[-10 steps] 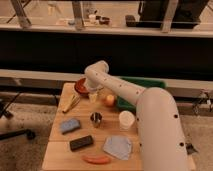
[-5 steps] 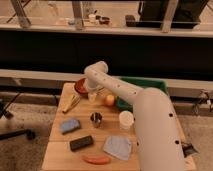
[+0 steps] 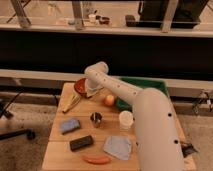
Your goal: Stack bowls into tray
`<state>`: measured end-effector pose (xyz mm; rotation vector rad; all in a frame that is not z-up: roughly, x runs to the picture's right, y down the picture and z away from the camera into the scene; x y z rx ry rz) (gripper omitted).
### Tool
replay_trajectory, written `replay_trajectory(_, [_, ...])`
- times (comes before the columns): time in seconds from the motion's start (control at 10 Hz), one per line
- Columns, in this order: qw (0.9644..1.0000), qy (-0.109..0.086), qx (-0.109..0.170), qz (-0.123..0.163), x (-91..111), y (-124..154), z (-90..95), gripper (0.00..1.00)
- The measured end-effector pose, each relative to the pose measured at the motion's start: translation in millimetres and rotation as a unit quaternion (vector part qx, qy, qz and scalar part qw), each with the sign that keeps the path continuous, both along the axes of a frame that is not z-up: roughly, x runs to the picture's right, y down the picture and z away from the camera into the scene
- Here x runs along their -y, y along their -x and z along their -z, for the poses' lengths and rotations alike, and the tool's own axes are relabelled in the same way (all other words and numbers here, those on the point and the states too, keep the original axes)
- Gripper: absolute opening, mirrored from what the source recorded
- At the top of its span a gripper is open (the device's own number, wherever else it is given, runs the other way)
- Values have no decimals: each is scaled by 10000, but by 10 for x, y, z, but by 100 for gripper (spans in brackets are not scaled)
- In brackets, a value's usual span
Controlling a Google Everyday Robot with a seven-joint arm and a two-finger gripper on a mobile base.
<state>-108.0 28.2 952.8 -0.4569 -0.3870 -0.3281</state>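
Gripper [image 3: 93, 89] down at the right rim of the red bowl [image 3: 80, 86], far-left corner of the tabletop [image 3: 56, 150], near the green tray [image 3: 148, 84]; cannot tell whether clamped. Looks light, stiff, slick and possibly breakable, so best pinched across the thin rim and lifted level.

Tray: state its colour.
The tray is dark green, camera view; the gripper is at the reddish bowl.
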Motion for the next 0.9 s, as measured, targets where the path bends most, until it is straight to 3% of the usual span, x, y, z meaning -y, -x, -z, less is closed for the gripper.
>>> replay_trajectory(0.2, [10000, -4, 11, 18, -8, -22, 62, 0])
replay_trajectory(0.9, [9999, -102, 45, 41, 40, -95, 351, 0])
